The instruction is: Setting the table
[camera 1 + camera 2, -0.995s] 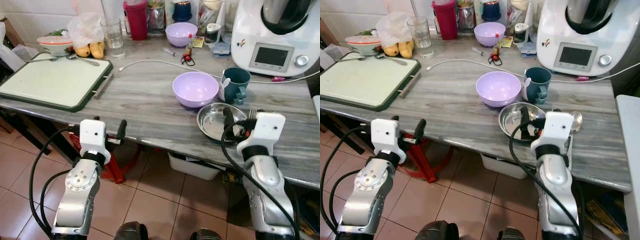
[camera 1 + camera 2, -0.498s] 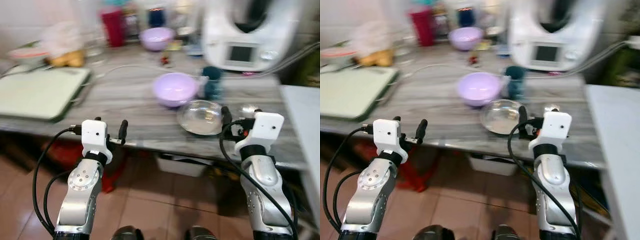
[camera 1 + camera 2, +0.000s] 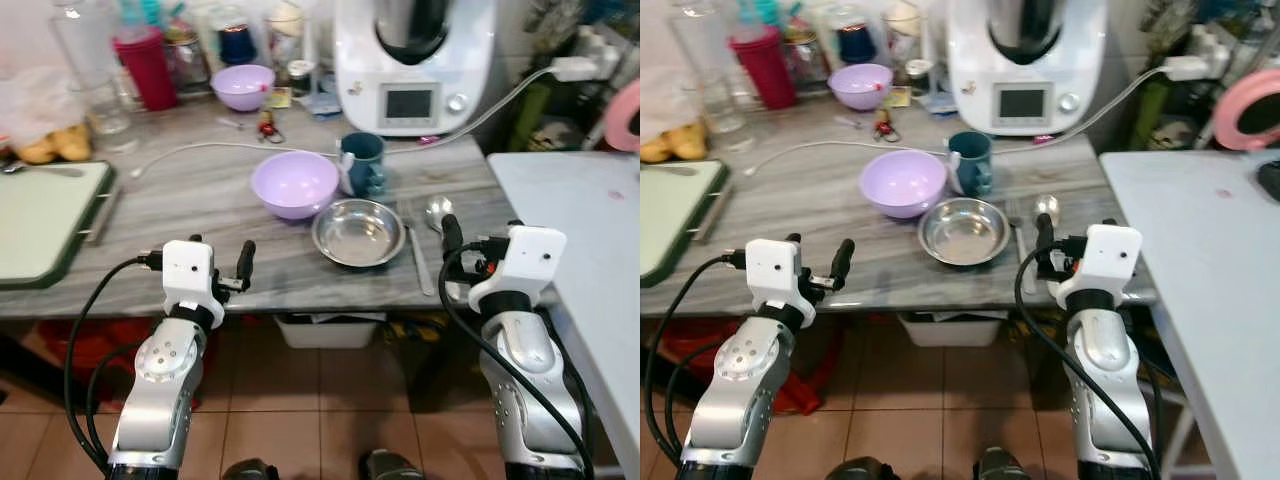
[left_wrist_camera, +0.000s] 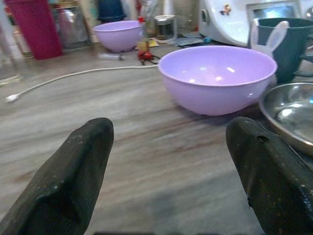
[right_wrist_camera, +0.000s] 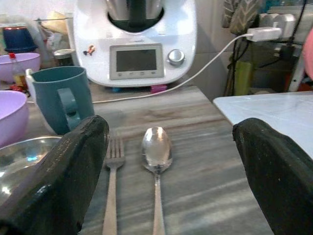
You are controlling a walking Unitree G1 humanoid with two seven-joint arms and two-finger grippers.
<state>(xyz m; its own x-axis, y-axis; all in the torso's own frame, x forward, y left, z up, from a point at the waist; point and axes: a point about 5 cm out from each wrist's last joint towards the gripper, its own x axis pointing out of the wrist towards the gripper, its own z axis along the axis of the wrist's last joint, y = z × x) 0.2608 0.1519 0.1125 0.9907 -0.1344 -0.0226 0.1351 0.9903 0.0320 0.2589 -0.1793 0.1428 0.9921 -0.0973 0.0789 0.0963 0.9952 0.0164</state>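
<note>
Item: right gripper, fingers standing apart, empty, hovering at the counter edge facing the cutlery. Left gripper, likewise spread and empty, facing the lilac bowl.

Spoon and fork are lying side by side at 3 o'clock of the steel dish, long axes running 6-to-12, bowl and tines pointing to 12.

Advice: approaching along the handle, closing across its narrow width.
</note>
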